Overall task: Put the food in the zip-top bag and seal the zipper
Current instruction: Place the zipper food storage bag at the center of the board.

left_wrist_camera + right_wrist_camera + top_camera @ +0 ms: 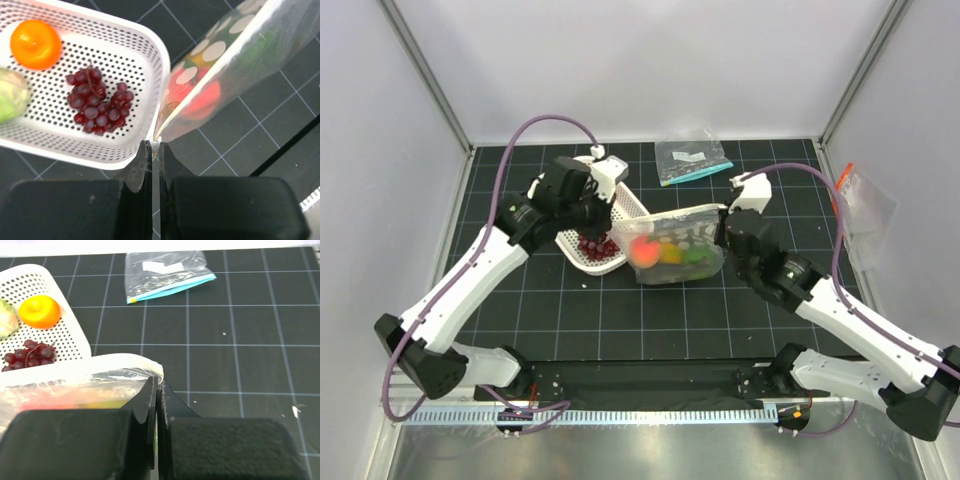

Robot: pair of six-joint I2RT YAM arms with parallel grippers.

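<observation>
The white-dotted zip-top bag point(678, 246) hangs between my two grippers at the table's middle, with red, yellow and green toy food inside. My left gripper point(617, 222) is shut on the bag's left mouth corner, which shows in the left wrist view point(158, 144). My right gripper point(722, 226) is shut on the right mouth corner point(159, 381). The zipper point(670, 217) runs between them along the top edge. Purple grapes point(96, 106), an orange fruit point(35, 44) and a pale green piece point(11, 95) lie in the white basket point(150, 60).
A smaller clear bag with a teal strip point(692, 160) lies at the back. Another clear bag with an orange strip point(863, 205) lies at the right wall. The basket point(632, 208) sits tilted just left of the dotted bag.
</observation>
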